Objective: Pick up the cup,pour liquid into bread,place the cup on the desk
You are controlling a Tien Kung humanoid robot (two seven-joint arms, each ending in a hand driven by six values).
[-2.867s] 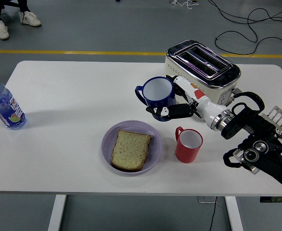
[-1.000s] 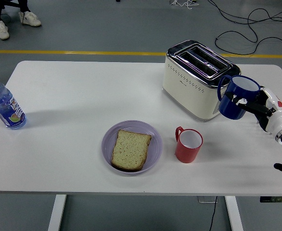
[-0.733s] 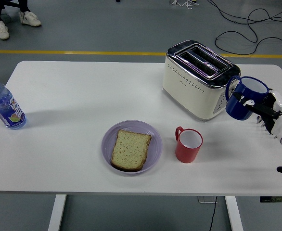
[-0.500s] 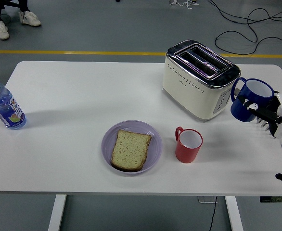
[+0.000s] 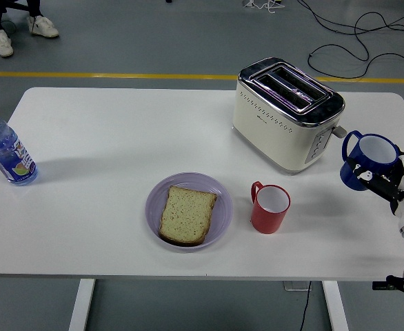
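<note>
Head view, looking down: a white table (image 5: 119,152) fills most of the frame, standing on a grey floor crossed by a yellow line (image 5: 105,74) along the top. Black cables (image 5: 354,34) trail over the floor at upper right, and a person's white shoes (image 5: 23,31) show at the upper left corner. On the table's left edge stands a blue-capped bottle (image 5: 5,150). Near the lower centre sits a purple plate (image 5: 219,207) holding one slice of bread (image 5: 187,214). Just right of the plate is a red cup (image 5: 269,207), upright, its handle turned toward the plate. A cream toaster (image 5: 285,114) with a chrome top stands at upper right of centre, two slots open to the camera.

At the right edge of the frame, the right hand (image 5: 388,183) enters from the lower right, its white-and-black forearm angled up and left. Its dark fingers are closed around a blue cup (image 5: 367,160), gripping it on the lower right side. The blue cup is upright with its white inside showing and its handle pointing left toward the toaster; whether it rests on the table or is held above it cannot be told. It is just right of the toaster, well apart from the bread.
</note>
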